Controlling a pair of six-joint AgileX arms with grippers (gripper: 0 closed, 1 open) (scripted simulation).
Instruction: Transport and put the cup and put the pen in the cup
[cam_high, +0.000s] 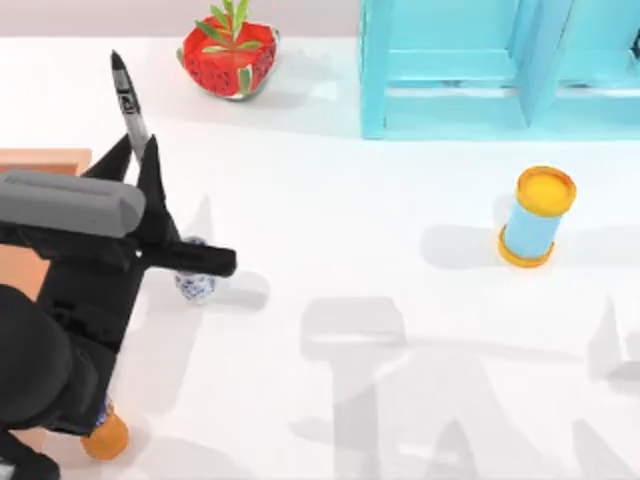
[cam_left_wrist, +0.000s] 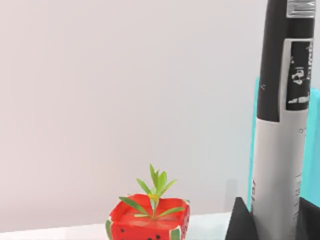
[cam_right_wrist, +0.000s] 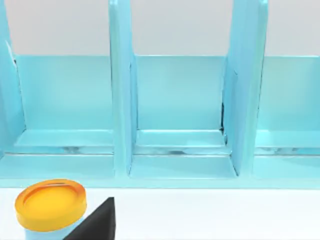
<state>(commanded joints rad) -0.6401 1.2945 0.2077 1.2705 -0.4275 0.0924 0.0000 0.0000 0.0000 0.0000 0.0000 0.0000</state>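
1. On the white worktop (cam_high: 330, 220) one watermelon-patterned planter (cam_high: 228, 58) with a green sprout stands at the far edge, left of centre. One turquoise shelf unit (cam_high: 450, 70) stands to its right along the same edge.
2. One light-blue cylinder with yellow ends (cam_high: 536, 216) stands on the right side, in front of the shelf unit and well apart from everything else. One orange bottle (cam_high: 104, 436) stands near the front left corner, partly under the left arm. A brown board (cam_high: 40, 160) lies at the left edge.
3. The left tool (cam_high: 140, 165) hangs over the left side of the worktop, its two fingers closed on the pen (cam_high: 128, 100). In the top view the pen's upper part sticks out beyond the fingertips towards the far edge; in the left wrist view it rises straight between the two dark fingers (cam_left_wrist: 241, 222).
4. The cup (cam_high: 195, 284) stands on the worktop just right of the left arm's body, partly covered by it, and nearer the front than the fingertips. The arm blocks part of it from above.
5. The right wrist view shows one dark fingertip (cam_right_wrist: 97, 225) just beside the cylinder's yellow top, facing the shelf unit's compartments. I cannot tell how far the right tool is open.
6. Count: one cup, one pen.
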